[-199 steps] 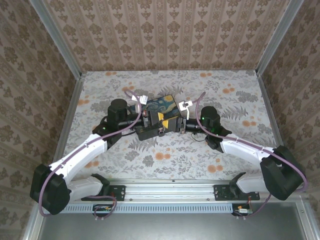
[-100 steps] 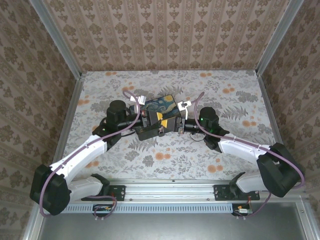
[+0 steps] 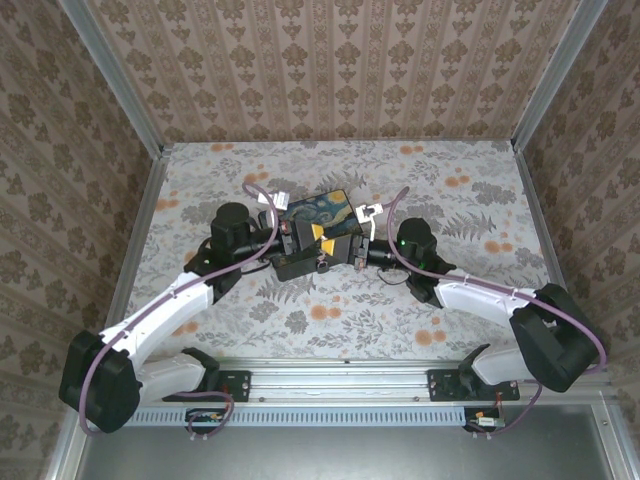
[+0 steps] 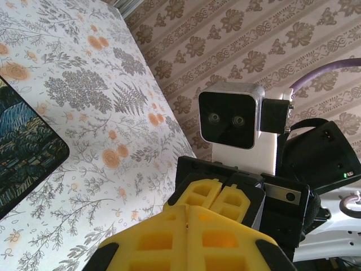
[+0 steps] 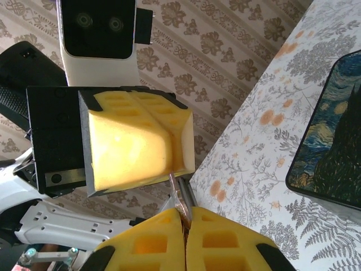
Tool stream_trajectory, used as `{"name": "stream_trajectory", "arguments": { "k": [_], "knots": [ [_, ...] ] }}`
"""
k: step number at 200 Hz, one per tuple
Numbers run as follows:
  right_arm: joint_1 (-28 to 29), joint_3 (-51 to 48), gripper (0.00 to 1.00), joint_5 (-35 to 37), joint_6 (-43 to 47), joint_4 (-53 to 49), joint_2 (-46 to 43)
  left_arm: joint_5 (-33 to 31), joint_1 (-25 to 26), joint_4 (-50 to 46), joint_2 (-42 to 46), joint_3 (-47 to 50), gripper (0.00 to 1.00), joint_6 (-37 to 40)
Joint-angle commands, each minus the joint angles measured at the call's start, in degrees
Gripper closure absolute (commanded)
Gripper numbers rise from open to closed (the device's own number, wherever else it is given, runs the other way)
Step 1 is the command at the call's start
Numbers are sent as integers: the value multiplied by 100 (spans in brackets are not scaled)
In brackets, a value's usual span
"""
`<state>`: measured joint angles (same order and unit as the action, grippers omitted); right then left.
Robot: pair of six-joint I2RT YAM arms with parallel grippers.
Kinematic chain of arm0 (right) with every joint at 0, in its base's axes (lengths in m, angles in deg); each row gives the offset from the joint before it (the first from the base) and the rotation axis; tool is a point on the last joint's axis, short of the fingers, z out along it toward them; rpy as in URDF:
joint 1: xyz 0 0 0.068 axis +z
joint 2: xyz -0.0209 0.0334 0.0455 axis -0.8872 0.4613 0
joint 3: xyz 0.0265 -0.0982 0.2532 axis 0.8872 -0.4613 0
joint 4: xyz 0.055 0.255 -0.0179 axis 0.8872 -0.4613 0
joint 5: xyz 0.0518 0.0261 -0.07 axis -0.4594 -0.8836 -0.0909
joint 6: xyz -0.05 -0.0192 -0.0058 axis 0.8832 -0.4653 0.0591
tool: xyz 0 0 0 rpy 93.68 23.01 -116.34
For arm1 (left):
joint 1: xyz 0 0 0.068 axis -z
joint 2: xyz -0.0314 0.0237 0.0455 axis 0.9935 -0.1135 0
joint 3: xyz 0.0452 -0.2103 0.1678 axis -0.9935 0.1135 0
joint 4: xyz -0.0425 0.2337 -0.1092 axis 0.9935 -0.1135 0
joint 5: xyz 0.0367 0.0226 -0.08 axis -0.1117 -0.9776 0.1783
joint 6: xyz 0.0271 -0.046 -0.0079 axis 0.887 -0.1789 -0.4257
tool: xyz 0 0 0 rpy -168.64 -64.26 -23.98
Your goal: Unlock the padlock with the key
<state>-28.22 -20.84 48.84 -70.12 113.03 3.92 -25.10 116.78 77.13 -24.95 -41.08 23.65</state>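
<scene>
Right wrist view: your right claw [image 5: 183, 223] is clamped on the key [image 5: 177, 195], its thin metal blade reaching just under the left claw [image 5: 169, 141]. That claw's pads are pressed together (whether they pinch anything, you cannot tell) above the floral worktop [image 5: 265, 113].

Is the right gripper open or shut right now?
Shut: the right gripper has both yellow pads pressed together, pinching a thin metal key between them.

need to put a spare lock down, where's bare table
Bare table: between starry mat and back wall, and toward the right wall. Crowded: left gripper meets right gripper, pinching the key, by the mat's near edge.
</scene>
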Motion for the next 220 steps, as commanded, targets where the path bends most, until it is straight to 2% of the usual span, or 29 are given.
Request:
{"name": "stream_trajectory", "arguments": {
  "k": [1,8,12,22,26,65,74,85,103,123,145,198,220],
  "knots": [
    [-11,-136,100,370,203,50,-328,56,-38,214,132,130,100,-132],
    [-12,-143,100,407,247,-38,-398,59,-38,251,132,169,100,-140],
    [-12,-145,100,418,281,-105,-444,51,-43,264,132,181,96,-148],
    [-10,-100,100,402,387,-369,-534,30,-43,277,131,211,77,-150],
    [-9,-57,100,388,443,-531,-550,25,-43,272,136,220,73,-144],
    [-3,295,100,120,919,-1724,-577,207,-69,33,80,91,57,83],
    [-3,348,100,110,1039,-1992,-627,357,-61,-189,70,-9,52,314],
    [-3,446,100,40,1207,-2384,-656,539,-63,-918,107,-236,47,891],
    [-3,642,100,-138,1512,-2978,-712,493,-52,-2129,197,-556,46,1755],
    [-2,865,100,-270,1882,-3637,-765,603,-42,-2593,169,-631,46,2172],
    [-2,1036,100,-406,2165,-4105,-786,628,-26,-2410,52,-493,47,2134],
    [-2,1339,100,-601,2524,-4732,-705,953,207,-1550,-337,-456,58,1871],
    [-3,1376,100,-652,2590,-4796,-679,984,254,-1616,-402,-508,68,1954]
  ]
}}
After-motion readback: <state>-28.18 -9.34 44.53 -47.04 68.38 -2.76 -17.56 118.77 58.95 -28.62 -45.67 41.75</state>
